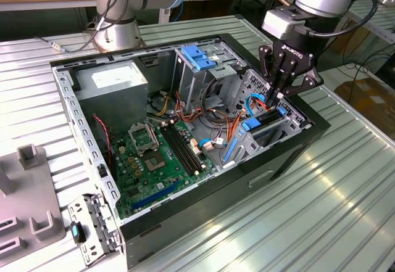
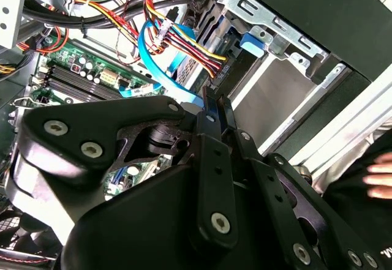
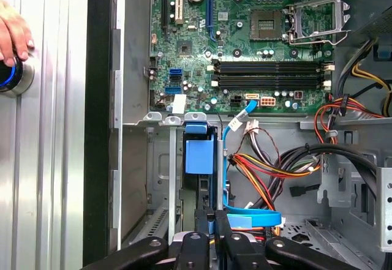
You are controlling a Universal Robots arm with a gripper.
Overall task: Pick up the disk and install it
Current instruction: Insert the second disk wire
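The disk (image 1: 266, 119) sits in the drive bay at the corner of the open computer case (image 1: 74, 118) on the exterior view's right, dark with blue rails at its ends. In the first wrist view the disk (image 3: 197, 190) is a dark slab under a blue rail tab (image 3: 199, 155). My gripper (image 1: 275, 97) hangs straight over it, fingers drawn together. The fingertips (image 3: 205, 216) stand beside the disk's edge; whether they touch it I cannot tell. The second wrist view has the gripper (image 2: 212, 108) pointing into the bay near a blue tab (image 2: 254, 42).
Bundled wires (image 3: 269, 166) and a blue flat cable (image 3: 251, 218) run beside the bay. The motherboard (image 1: 157, 155), a grey power-supply box (image 1: 117, 81) and a metal cage with blue handle (image 1: 200, 59) fill the case. A person's hand (image 3: 12, 37) rests on a button outside.
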